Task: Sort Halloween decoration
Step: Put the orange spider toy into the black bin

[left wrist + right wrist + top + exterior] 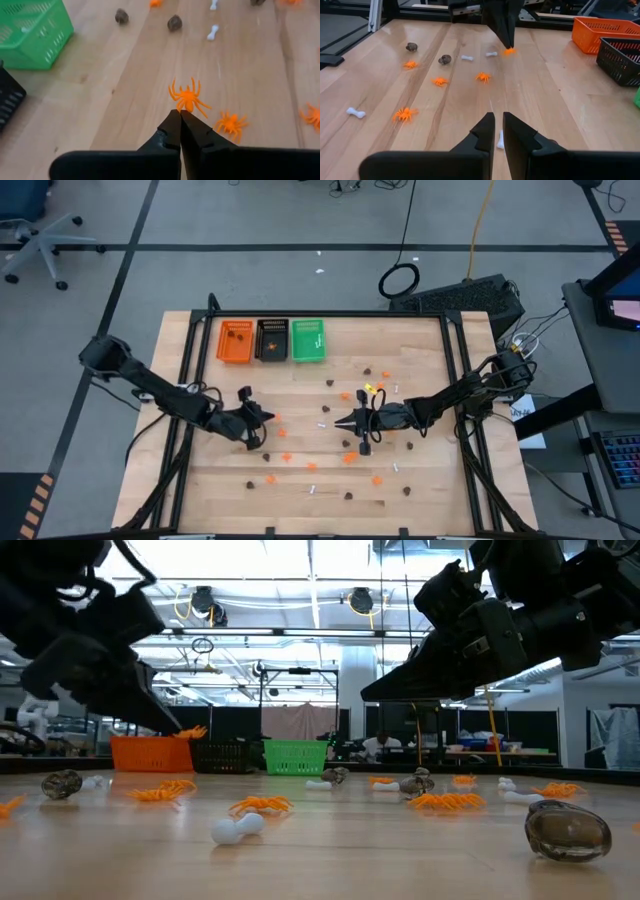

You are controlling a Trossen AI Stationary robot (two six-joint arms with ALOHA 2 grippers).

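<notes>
- the left gripper (180,116) hangs low over the tabletop (420,480), jaws pressed together and pinching an orange spider (187,97) by its rear edge.
- the right gripper (498,122) hovers mid-table, jaws nearly together and holding nothing, a white bone (500,140) just below.
- more orange spiders, brown blobs and white bones lie scattered across the wood.
- the orange tray (236,341), black tray (271,340) and green tray (308,340) sit along the far edge.

You are working in a robotics lab or workshop. Beyond the wooden table (420,480) runs a grey floor marked with black tape lines (130,250), with an office chair (35,240) and loose cables (400,280) on it. Overhead hang bright ceiling lights (310,560) and cord reels (205,602), with more workbenches (500,752) in the background.
</notes>
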